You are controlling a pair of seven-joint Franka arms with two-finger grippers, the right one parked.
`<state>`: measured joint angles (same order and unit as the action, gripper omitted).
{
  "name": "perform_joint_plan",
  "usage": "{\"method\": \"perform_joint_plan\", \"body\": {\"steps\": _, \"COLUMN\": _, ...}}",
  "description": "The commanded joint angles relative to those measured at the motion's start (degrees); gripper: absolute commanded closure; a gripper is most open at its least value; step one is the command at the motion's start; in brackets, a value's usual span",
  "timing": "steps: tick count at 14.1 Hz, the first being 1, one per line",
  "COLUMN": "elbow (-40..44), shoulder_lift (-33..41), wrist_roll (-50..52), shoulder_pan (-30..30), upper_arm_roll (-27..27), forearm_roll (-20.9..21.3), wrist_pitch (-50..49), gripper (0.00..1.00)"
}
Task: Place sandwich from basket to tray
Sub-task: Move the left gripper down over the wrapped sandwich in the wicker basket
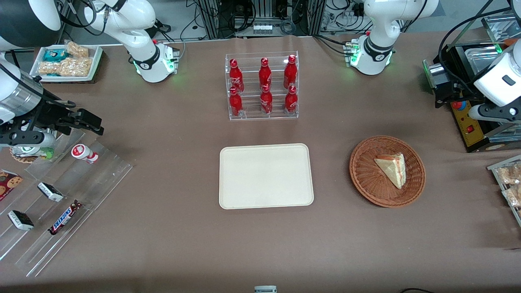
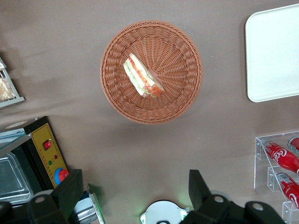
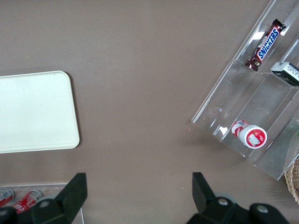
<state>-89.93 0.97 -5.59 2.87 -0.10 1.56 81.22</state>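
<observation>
The sandwich [image 1: 391, 167] [image 2: 142, 78], a white bread wedge with red and green filling, lies in the round wicker basket [image 1: 366, 179] [image 2: 177, 98]. The cream tray [image 1: 264, 176] [image 2: 275, 51] lies flat and bare beside the basket, toward the parked arm's end. My gripper [image 2: 134, 189] [image 1: 488, 113] hangs high above the table, farther from the front camera than the basket and toward the working arm's end. It is open wide, with nothing held between its black fingers [image 2: 70, 186].
A clear rack of red cola bottles [image 1: 262, 87] [image 2: 280, 158] stands farther back than the tray. A black and yellow control box [image 1: 468, 126] [image 2: 49, 151] sits under my gripper. A wire tray of snacks [image 1: 508, 183] lies near the basket. Clear snack racks [image 1: 61, 195] fill the parked arm's end.
</observation>
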Motion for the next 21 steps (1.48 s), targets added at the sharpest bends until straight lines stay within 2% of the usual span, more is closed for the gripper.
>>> {"method": "perform_joint_plan", "body": {"steps": 1, "elbow": 1.42, "shoulder_lift": -0.44, "wrist_roll": 1.02, "shoulder_pan": 0.29, "upper_arm_roll": 0.36, "forearm_roll": -0.77, "wrist_pitch": -1.15, "gripper": 0.0}}
{"method": "perform_joint_plan", "body": {"steps": 11, "elbow": 0.63, "shoulder_lift": -1.06, "wrist_roll": 1.29, "shoulder_pan": 0.29, "upper_arm_roll": 0.37, "forearm_roll": 0.2, "wrist_pitch": -1.07, "gripper": 0.0}}
{"method": "perform_joint_plan", "body": {"steps": 14, "elbow": -0.76, "shoulder_lift": -3.77, "wrist_roll": 2.43, "shoulder_pan": 0.47, "upper_arm_roll": 0.28, "forearm_roll": 0.38, "wrist_pitch": -0.1, "gripper": 0.0}}
{"method": "perform_joint_plan", "body": {"steps": 17, "elbow": -7.78, "shoulder_lift": -4.31, "wrist_roll": 2.6, "shoulder_pan": 0.55, "upper_arm_roll": 0.19, "forearm_roll": 0.29, "wrist_pitch": 7.78, "gripper": 0.0}}
{"method": "perform_joint_plan", "body": {"steps": 21, "elbow": -20.16, "shoulder_lift": -4.49, "wrist_roll": 6.82, "shoulder_pan": 0.64, "upper_arm_roll": 0.19, "forearm_roll": 0.38, "wrist_pitch": 23.5, "gripper": 0.0}}
